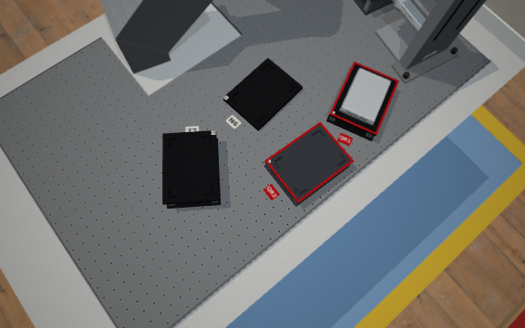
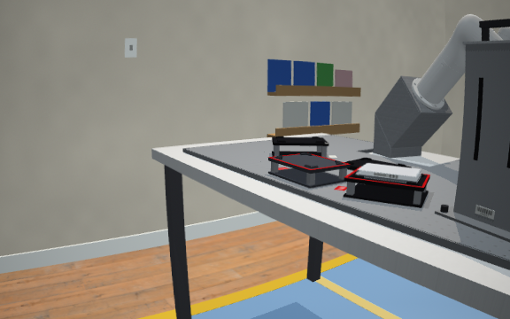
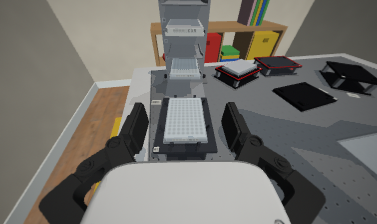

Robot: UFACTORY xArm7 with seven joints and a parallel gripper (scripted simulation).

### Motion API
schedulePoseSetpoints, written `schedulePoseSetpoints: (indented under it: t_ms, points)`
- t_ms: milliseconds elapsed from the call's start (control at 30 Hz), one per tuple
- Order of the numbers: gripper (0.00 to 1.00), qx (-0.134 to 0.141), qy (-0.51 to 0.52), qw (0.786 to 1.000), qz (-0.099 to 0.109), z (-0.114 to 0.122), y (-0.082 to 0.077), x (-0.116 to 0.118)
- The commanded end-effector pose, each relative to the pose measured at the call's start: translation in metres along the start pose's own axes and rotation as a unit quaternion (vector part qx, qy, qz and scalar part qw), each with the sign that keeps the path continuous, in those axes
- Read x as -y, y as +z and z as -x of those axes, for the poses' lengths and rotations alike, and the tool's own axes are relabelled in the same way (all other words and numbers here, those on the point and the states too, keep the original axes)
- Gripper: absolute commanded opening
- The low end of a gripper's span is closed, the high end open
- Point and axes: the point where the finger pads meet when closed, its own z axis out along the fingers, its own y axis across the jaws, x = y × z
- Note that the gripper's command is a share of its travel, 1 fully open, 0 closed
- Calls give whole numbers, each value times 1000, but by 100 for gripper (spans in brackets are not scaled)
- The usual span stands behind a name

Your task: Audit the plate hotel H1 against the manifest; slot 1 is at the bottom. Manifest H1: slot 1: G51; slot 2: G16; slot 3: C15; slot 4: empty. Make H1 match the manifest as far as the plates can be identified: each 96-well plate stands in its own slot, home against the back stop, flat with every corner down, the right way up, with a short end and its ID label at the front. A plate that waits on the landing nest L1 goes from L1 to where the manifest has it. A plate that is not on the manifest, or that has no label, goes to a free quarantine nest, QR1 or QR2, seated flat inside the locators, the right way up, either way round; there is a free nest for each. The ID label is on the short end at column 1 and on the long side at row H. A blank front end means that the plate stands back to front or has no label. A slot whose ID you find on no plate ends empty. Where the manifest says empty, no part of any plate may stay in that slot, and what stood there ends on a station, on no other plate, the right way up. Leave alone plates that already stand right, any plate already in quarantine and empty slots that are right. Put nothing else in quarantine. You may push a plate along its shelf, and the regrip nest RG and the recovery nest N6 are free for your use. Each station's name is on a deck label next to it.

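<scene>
Gripper: the gripper (image 3: 186,125) sits low in the wrist view, its two black fingers spread fully apart with nothing between them.
Plate on regrip nest: a white 96-well plate (image 3: 186,119) lies flat on a black nest (image 3: 210,142) at frame centre, seen in the gap between the fingers but farther off and below them, touching neither.
Hotel H1: the grey plate hotel (image 3: 204,30) stands at top centre of the wrist view; one plate (image 3: 184,27) rests on an upper shelf with a dark strip on its front end, too small to read, and another plate (image 3: 183,68) lies at its foot.
QR1: the red-rimmed nest (image 1: 389,106) in the upper right of the top view carries a white plate (image 1: 365,96).
QR2: the red-rimmed nest (image 1: 309,161) just left of and below QR1 shows only its dark grey top.
N6: a flat black nest (image 1: 262,93) lies at upper centre of the top view.
Raised black nest: another nest (image 1: 190,168) stands left of centre, its label partly hidden.
</scene>
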Motion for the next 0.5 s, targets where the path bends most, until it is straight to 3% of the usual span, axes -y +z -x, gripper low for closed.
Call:
schedulePoseSetpoints:
  t_ms: [0, 467]
  points:
    - [100, 0, 1, 1000, 0, -1, 0, 0]
    - [100, 0, 1, 1000, 0, -1, -17, 0]
